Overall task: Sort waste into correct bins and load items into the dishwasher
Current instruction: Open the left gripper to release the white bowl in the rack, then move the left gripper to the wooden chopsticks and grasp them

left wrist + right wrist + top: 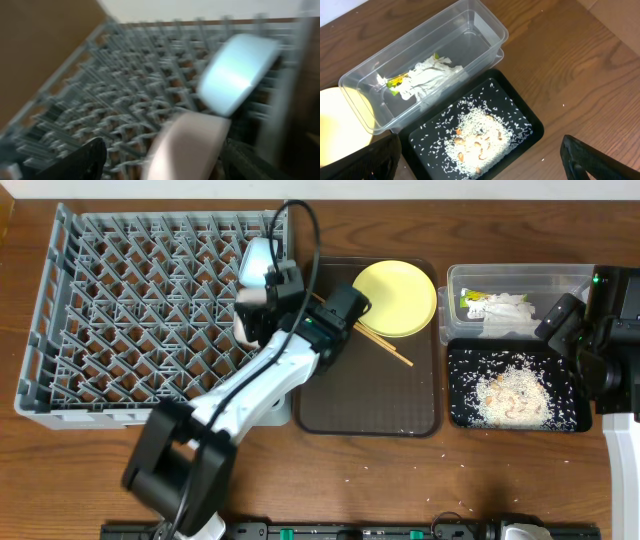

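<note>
While left tool (167, 159) and right tool (481, 162) gape, one white bowl (187, 142), one blue bowl (237, 75).

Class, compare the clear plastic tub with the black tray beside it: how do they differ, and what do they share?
The clear tub is see-through and deep; the black tray is opaque and shallow. The tub holds crumpled paper and a wrapper; the tray holds rice scraps. Both are rectangular and sit side by side.
</note>
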Tool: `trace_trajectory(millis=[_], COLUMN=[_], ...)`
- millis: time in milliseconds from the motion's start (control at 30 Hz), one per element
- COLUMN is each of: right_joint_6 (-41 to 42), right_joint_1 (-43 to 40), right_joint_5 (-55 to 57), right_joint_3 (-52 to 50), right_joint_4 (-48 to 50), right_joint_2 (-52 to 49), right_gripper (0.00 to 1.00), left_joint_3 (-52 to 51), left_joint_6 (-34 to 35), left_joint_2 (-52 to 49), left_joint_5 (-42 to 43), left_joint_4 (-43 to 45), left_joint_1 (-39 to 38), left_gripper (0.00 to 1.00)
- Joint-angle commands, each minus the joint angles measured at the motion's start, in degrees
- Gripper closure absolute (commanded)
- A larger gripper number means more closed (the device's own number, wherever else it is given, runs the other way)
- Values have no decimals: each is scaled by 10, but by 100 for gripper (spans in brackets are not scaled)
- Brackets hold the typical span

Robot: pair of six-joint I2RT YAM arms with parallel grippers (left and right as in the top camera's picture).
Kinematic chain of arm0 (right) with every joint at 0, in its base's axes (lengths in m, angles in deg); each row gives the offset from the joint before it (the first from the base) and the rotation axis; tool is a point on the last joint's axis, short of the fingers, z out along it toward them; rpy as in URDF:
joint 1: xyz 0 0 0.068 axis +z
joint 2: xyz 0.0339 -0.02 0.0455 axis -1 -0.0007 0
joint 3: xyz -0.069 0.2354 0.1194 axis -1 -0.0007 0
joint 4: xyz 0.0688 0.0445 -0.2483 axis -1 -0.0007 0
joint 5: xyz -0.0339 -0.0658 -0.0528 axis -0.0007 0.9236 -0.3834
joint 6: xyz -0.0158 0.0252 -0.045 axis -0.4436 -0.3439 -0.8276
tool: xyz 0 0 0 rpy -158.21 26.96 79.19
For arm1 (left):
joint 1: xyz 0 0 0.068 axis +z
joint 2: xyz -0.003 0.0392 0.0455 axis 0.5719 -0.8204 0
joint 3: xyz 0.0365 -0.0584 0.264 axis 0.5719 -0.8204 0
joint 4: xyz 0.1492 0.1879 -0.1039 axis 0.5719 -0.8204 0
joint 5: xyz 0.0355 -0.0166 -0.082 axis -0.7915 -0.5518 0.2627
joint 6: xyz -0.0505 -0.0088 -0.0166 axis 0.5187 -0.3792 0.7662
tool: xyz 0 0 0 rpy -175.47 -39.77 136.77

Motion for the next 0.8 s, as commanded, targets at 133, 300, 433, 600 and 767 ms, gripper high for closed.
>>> trace_trajectory(millis=[133,300,433,600,767], right_joint_6=[10,10,10,10,10], right_joint_1=[-2,-2,-2,-2,-2], right_joint_5=[6,6,6,6,6], right_joint_3=[3,3,3,3,3], right_joint_4=[-1,-1,-1,-1,-1], right_joint_2=[0,0,0,0,0], right_gripper=[1,1,1,1,1], left_joint_3=[9,10,18,103,252], left_joint_6=[-139,-139,-95,-56,-52], left_joint_2=[75,82,80,35,-63], left_joint_5=[198,309,448,480,542], left_joint_4=[32,30,22,-59,-173], left_joint_1=[2,2,2,2,6], left_gripper=[25,25,27,32,31])
